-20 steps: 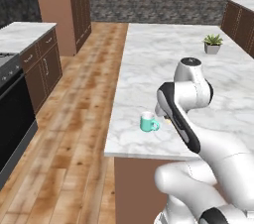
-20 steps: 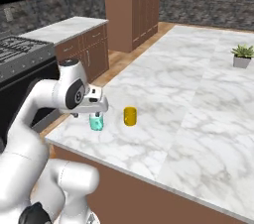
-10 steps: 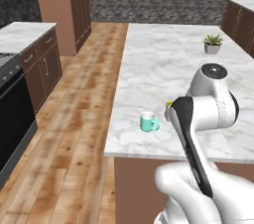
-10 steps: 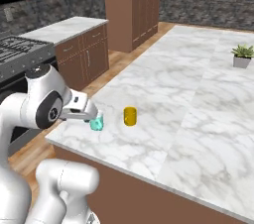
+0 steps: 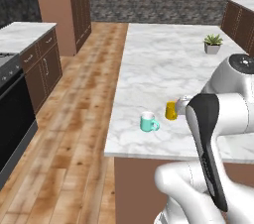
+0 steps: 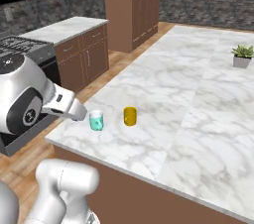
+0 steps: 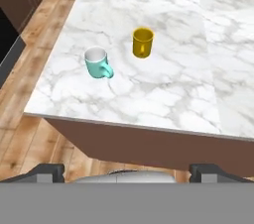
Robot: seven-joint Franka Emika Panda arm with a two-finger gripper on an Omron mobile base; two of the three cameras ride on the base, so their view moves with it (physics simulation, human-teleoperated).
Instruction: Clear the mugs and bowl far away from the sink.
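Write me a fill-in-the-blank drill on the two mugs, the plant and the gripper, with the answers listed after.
1. The mug with a side handle is ____ in colour.
2. The yellow mug stands ____, not tipped over.
3. The potted plant sits on the same ____ counter as the mugs.
4. The gripper has its fingers ____, holding nothing.

Missing words: teal; upright; marble; open

Teal mug (image 7: 97, 63), yellow mug (image 7: 142, 42) upright, near counter edge.
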